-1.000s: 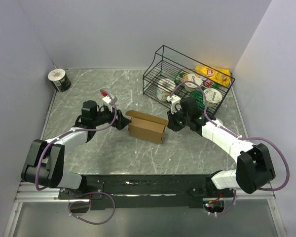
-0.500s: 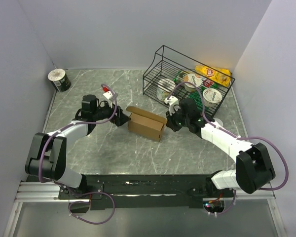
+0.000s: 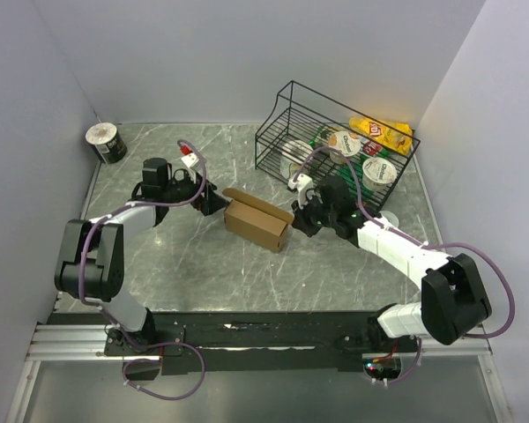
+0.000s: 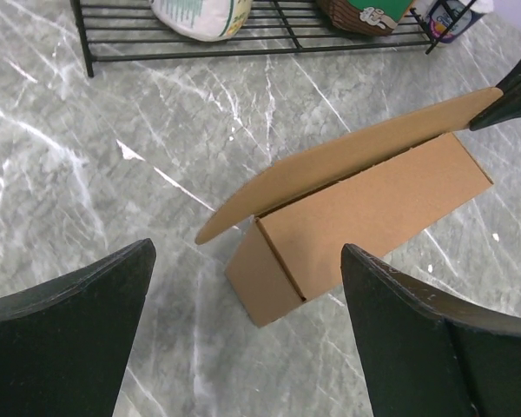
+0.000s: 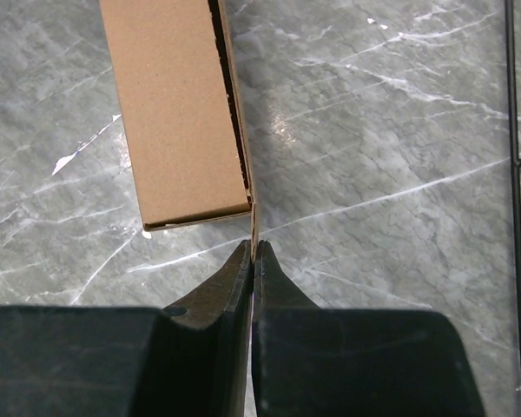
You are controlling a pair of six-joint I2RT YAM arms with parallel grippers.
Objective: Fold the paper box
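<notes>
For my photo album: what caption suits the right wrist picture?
The right gripper pinches a flap edge of the paper box on the grey marbled table.

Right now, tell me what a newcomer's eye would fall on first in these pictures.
The brown cardboard box sits in the middle of the table, its lid ajar and pinched at one end by the shut right claw. The left claw gapes wide open beside its other end. Behind to the right, a black wire basket holds snack cups.

Robot lab booth: plain walls (image 3: 247, 53), marbled tabletop (image 3: 212, 264), bolted arm rail (image 3: 264, 328).
</notes>
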